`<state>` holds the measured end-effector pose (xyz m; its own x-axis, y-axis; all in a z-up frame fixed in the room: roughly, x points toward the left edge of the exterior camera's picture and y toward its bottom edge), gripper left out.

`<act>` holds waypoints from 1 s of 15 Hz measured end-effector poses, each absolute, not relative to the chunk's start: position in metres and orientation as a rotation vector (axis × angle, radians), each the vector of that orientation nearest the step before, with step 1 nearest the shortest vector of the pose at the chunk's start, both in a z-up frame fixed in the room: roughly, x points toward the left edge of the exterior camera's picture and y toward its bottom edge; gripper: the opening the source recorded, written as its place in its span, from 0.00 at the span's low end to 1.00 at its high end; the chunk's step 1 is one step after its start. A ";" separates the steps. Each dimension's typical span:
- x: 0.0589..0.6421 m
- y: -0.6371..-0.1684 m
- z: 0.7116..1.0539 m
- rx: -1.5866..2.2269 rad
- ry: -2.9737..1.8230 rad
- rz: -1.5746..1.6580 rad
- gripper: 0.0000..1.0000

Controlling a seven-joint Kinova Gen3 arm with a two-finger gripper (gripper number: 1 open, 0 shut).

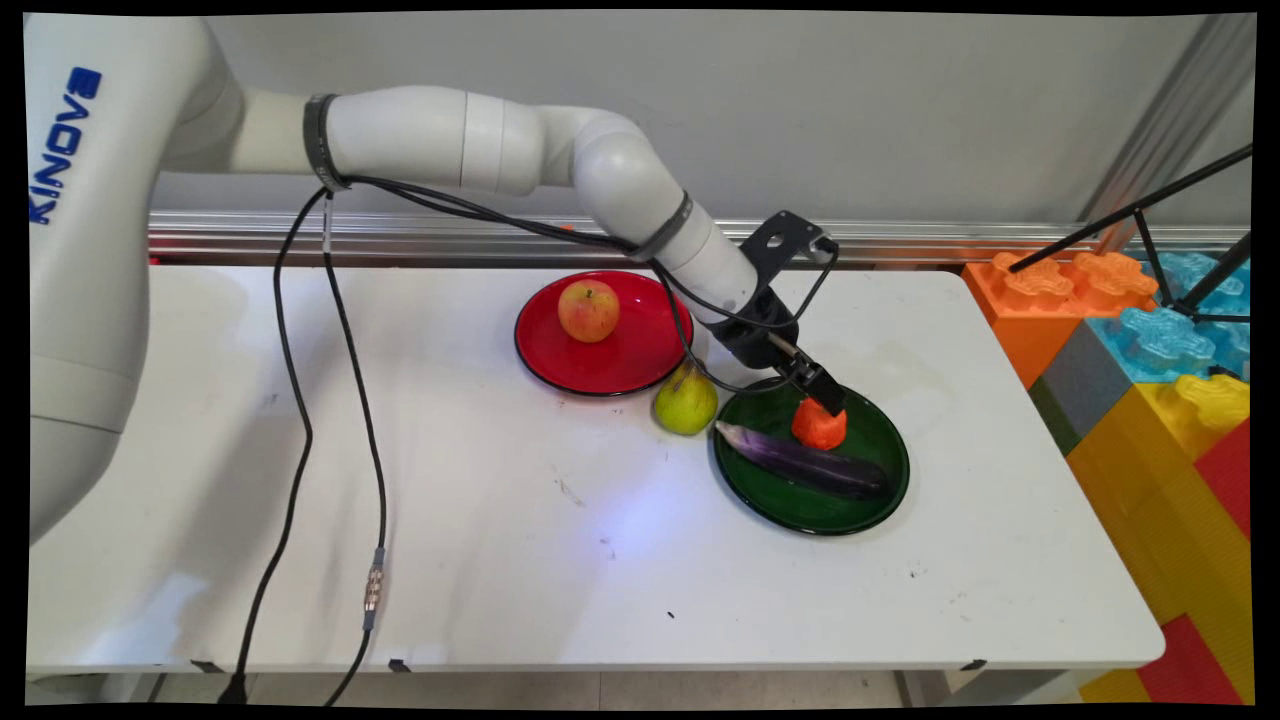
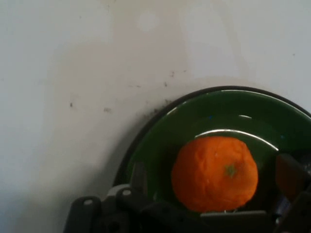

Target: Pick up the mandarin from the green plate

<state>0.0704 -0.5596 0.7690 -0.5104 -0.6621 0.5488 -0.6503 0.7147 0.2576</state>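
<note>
The gripper (image 1: 826,398) stands with its fingers (image 2: 138,177) spread either side of the orange (image 2: 214,173), which sits on the green plate (image 1: 880,485) beside an eggplant (image 1: 805,464). At the plate's nine o'clock lies a pear (image 1: 686,401); at eleven, an apple (image 1: 588,310) on a red plate (image 1: 640,360).

Green plate (image 2: 160,131) cut off at right — hand's (image 2: 214,194) fingertips either side of the orange (image 2: 214,172).

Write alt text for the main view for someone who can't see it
A white robot arm's black gripper is down on an orange lying on a green plate beside a purple eggplant. A pear sits on the white table left of it, and an apple rests on a red plate behind.
</note>
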 end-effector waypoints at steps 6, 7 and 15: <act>0.062 -0.556 0.756 1.064 -2.252 -0.063 1.00; 0.062 -0.556 0.755 1.068 -2.248 -0.065 1.00; 0.056 -0.554 0.743 1.100 -2.219 -0.079 1.00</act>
